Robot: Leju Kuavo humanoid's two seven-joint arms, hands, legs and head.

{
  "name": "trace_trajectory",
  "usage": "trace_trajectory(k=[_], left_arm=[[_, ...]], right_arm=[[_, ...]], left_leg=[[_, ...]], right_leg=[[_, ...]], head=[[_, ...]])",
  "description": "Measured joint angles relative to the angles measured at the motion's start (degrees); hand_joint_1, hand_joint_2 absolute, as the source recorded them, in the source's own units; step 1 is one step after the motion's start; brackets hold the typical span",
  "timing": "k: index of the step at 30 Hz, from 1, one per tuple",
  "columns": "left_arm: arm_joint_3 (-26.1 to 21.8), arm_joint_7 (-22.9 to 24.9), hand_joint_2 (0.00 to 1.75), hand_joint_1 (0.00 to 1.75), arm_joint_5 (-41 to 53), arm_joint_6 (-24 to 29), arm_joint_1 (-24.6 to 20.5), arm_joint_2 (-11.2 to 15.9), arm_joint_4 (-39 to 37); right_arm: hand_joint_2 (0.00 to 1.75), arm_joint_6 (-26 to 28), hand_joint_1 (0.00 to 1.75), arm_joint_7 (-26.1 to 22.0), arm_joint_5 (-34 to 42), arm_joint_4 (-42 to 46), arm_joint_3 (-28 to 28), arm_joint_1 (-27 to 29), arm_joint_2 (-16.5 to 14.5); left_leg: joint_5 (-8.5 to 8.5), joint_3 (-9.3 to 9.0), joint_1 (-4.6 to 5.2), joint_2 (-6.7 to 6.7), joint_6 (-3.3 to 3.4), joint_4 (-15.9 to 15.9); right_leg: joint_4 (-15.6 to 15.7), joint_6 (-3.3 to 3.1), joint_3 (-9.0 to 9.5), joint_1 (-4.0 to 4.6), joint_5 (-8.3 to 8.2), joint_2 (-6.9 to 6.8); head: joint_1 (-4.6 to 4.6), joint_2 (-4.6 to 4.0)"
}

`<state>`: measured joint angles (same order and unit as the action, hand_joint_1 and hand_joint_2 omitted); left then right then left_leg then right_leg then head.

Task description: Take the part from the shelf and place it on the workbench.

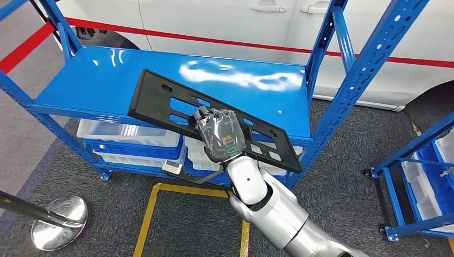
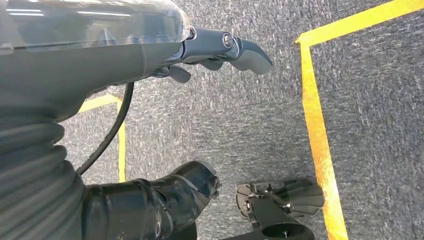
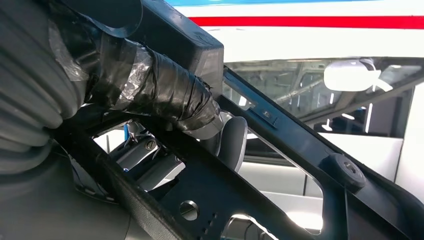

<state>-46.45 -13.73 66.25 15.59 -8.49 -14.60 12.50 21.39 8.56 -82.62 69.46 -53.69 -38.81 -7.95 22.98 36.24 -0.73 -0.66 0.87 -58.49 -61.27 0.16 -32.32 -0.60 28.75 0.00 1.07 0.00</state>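
Note:
The part (image 1: 160, 99) is a long flat black plastic plate with several slots. It is held up slanted across the front of the blue shelf top (image 1: 96, 80), and its near end juts past the shelf's front edge. My right hand (image 1: 218, 134) grips it near its middle, fingers curled over the plate's edge. In the right wrist view the taped thumb (image 3: 165, 95) presses against the black part (image 3: 300, 145). I cannot tell whether the plate's far end touches the shelf. My left hand (image 2: 215, 47) hangs over the grey floor, fingers apart and holding nothing.
A white car (image 1: 214, 21) behind a red barrier tape stands right behind the shelf. Blue and clear bins (image 1: 128, 140) fill the lower level. Blue uprights (image 1: 364, 80) frame the shelf, and another blue rack (image 1: 423, 176) stands at right. A chrome post base (image 1: 58, 222) and yellow floor tape (image 1: 147, 217) lie below.

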Motion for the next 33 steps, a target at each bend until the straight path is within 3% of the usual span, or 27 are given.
trace_trajectory(k=[2,4,6,9,10,11,13,15,16,19,21,24,25,26,27,30,31,33], left_arm=[[0.0,0.0,1.75,0.00,0.1,0.0,0.0,0.0,0.0],[0.0,0.1,1.75,0.00,0.1,0.0,0.1,-0.1,0.0],[0.0,0.1,1.75,0.00,0.1,0.0,0.1,-0.1,0.0],[0.0,0.1,1.75,0.00,0.1,0.0,0.1,-0.1,0.0],[0.0,0.1,1.75,0.00,0.2,0.0,0.1,-0.1,0.0],[0.0,0.1,1.75,0.00,0.2,0.0,0.1,-0.1,0.0],[0.1,0.1,1.75,0.00,0.2,0.0,0.1,-0.1,0.0],[0.1,0.2,1.75,0.00,0.2,0.0,-0.1,0.0,0.0],[0.1,0.2,1.75,0.00,0.2,0.0,-0.1,0.0,0.0],[0.3,0.5,1.75,0.00,0.3,0.0,-0.1,-0.1,0.0],[0.4,0.5,1.75,0.00,0.3,0.1,-0.1,-0.1,0.0],[0.7,0.4,1.75,0.00,0.3,0.0,-0.1,-0.1,0.0],[0.7,0.4,1.75,0.00,0.3,0.0,0.0,-0.1,0.0],[0.8,0.4,1.75,0.00,0.3,0.0,0.1,-0.1,0.0],[0.8,0.4,1.75,0.00,0.3,0.0,0.2,-0.1,0.0],[1.0,0.4,1.75,0.00,0.3,-0.1,0.1,-0.1,0.0],[1.0,0.4,1.75,0.00,0.3,-0.1,0.1,-0.1,0.0],[1.0,0.4,1.75,0.00,0.3,-0.1,0.1,-0.1,0.0]], right_arm=[[1.75,0.2,1.75,-0.1,0.1,0.0,0.1,0.0,-0.1],[1.75,0.4,1.75,-0.1,0.1,0.0,0.1,0.0,-0.1],[1.75,0.7,1.75,-0.2,0.1,0.0,0.1,0.0,-0.2],[1.75,1.2,1.75,-0.2,0.1,-0.1,0.2,0.1,-0.4],[1.75,1.2,1.75,-0.3,0.1,-0.1,0.2,0.2,-0.4],[1.75,1.3,1.75,-0.3,0.1,-0.2,0.2,0.3,-0.4],[1.75,1.4,1.75,-0.5,0.2,-0.2,0.3,0.6,-0.4],[1.75,1.5,1.75,-0.6,0.3,-0.2,0.4,0.6,-0.5],[1.75,1.5,1.75,-0.6,0.3,-0.2,0.4,0.5,-0.7],[1.75,1.4,1.75,-0.6,0.8,-0.2,0.5,0.3,-1.2],[1.75,1.4,1.75,-0.6,1.4,-0.2,0.6,0.3,-1.4],[1.75,1.5,1.75,-0.6,2.2,-0.3,0.9,0.5,-1.3],[1.75,1.5,1.75,-0.6,2.4,-0.5,1.0,0.7,-1.3],[1.75,1.5,1.75,-0.6,2.5,-0.6,1.1,0.8,-1.2],[1.75,1.5,1.75,-0.6,2.6,-0.7,1.2,0.9,-1.2],[1.75,1.6,1.75,-0.7,3.0,-0.8,1.4,0.8,-1.2],[1.75,1.6,1.75,-0.8,3.1,-0.8,1.4,0.8,-1.2],[1.75,1.7,1.75,-0.8,3.3,-0.9,1.5,0.9,-1.2]], left_leg=[[-0.58,0.32,0.05,0.00,-0.81,-0.1],[-0.57,0.73,-0.03,0.09,-1.53,-0.2],[2.21,1.91,-0.18,0.21,-2.09,-2.9],[8.76,4.56,-0.39,0.25,-2.70,-12.2],[9.40,4.65,-0.43,0.25,-2.85,-14.2],[8.95,3.84,-0.47,0.24,-2.94,-14.3],[6.36,-0.68,-0.52,0.25,-2.82,-8.9],[5.37,-5.32,-0.28,0.33,-2.29,-1.9],[5.51,-6.30,-0.12,0.38,-1.93,0.0],[5.04,-6.08,-0.03,0.29,-0.72,1.0],[4.08,-5.88,-0.29,0.08,0.19,1.5],[3.18,-4.88,-0.26,-0.08,0.83,1.4],[3.03,-4.56,-0.23,-0.15,0.82,1.3],[2.95,-4.31,-0.21,-0.24,0.79,1.2],[2.94,-4.13,-0.21,-0.35,0.72,0.9],[3.19,-3.70,-0.02,-0.74,0.21,0.1],[3.23,-3.54,0.08,-0.90,-0.06,0.0],[3.14,-3.37,0.19,-1.26,-0.60,-0.1]], right_leg=[[0.9,-0.48,0.19,0.40,-0.32,0.06],[1.5,-1.31,-0.22,0.21,-1.04,0.00],[2.0,-2.20,-0.90,-0.09,-2.07,-0.09],[1.9,-2.77,-2.50,0.04,-3.31,-0.16],[1.9,-2.75,-3.12,0.08,-3.74,-0.17],[1.8,-2.66,-3.75,0.08,-4.17,-0.15],[1.6,-2.34,-4.80,0.06,-4.94,-0.09],[1.5,-1.75,-5.48,0.16,-5.57,-0.08],[1.5,-1.40,-5.64,0.18,-5.86,-0.09],[1.5,-0.27,-5.84,0.19,-6.51,-0.08],[-0.8,0.23,-6.93,0.23,-4.58,-0.02],[-11.2,0.58,-11.01,0.16,1.49,0.01],[-13.6,0.64,-11.73,0.16,2.30,0.00],[-13.8,0.63,-11.40,0.15,1.97,-0.01],[-11.8,0.52,-9.94,0.16,0.70,-0.07],[-1.1,-0.37,-3.78,0.56,-2.99,-1.00],[0.6,-0.66,-3.00,0.76,-3.22,-1.22],[1.2,-1.11,-3.15,0.96,-3.25,-0.96]], head=[[0.01,0.00],[0.02,0.00],[0.01,0.00],[-0.02,0.00],[-0.02,0.00],[-0.02,0.00],[-0.02,0.00],[0.00,0.00],[0.01,0.00],[0.03,0.00],[0.08,0.00],[0.11,0.00],[0.13,0.00],[0.12,0.00],[0.12,0.00],[0.12,0.00],[0.11,0.00],[0.10,0.00]])
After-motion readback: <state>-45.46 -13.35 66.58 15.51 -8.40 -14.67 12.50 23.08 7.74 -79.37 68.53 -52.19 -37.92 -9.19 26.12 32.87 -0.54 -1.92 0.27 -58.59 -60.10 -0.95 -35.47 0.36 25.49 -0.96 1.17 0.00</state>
